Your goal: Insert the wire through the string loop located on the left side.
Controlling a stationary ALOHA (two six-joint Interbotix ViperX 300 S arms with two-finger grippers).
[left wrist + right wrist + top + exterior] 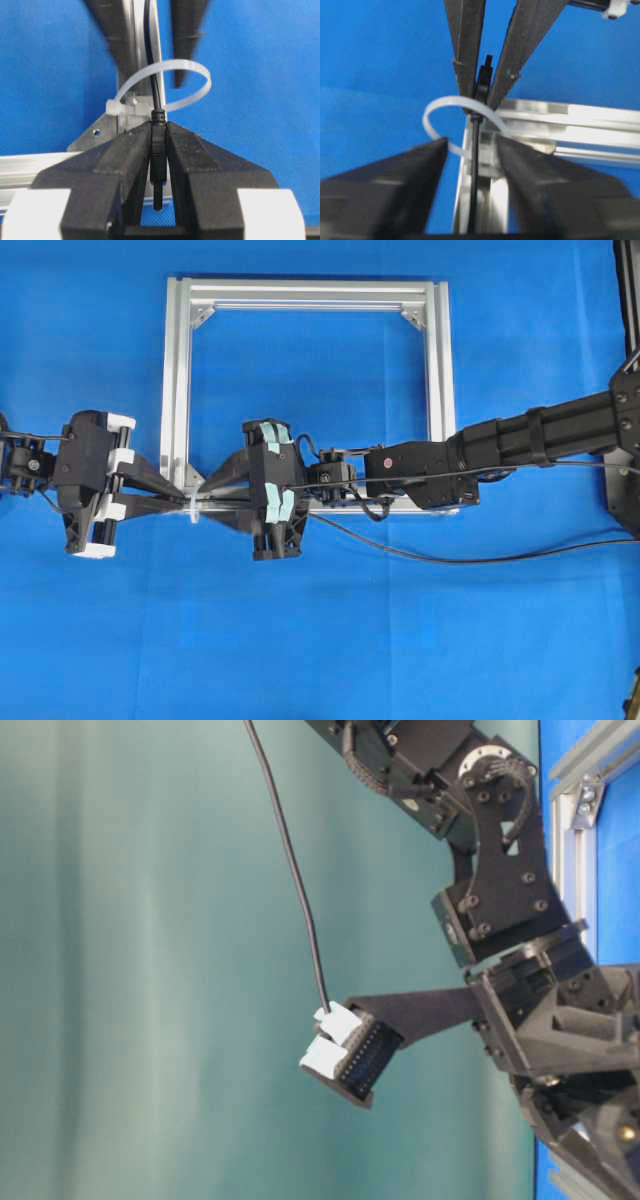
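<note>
The string loop (195,65) is a whitish band standing up at the silver frame's near-left corner (178,370). The black wire (150,50) passes through the loop. Its slim plug (158,155) is clamped between the fingers of my left gripper (158,127), which is shut on it. In the right wrist view the wire (474,190) runs free down the gap of my open right gripper (471,142), touching neither finger. Beyond the loop (432,112), the left gripper (482,90) holds the plug. From overhead, the left gripper (188,502) and right gripper (207,490) meet tip to tip at the loop (192,512).
The square aluminium frame lies flat on the blue cloth, with triangular brackets (203,313) in its corners. The slack wire (480,560) trails rightward across the cloth below the right arm (540,435). In the table-level view the right arm's joints (500,870) stand over the frame rail (580,780).
</note>
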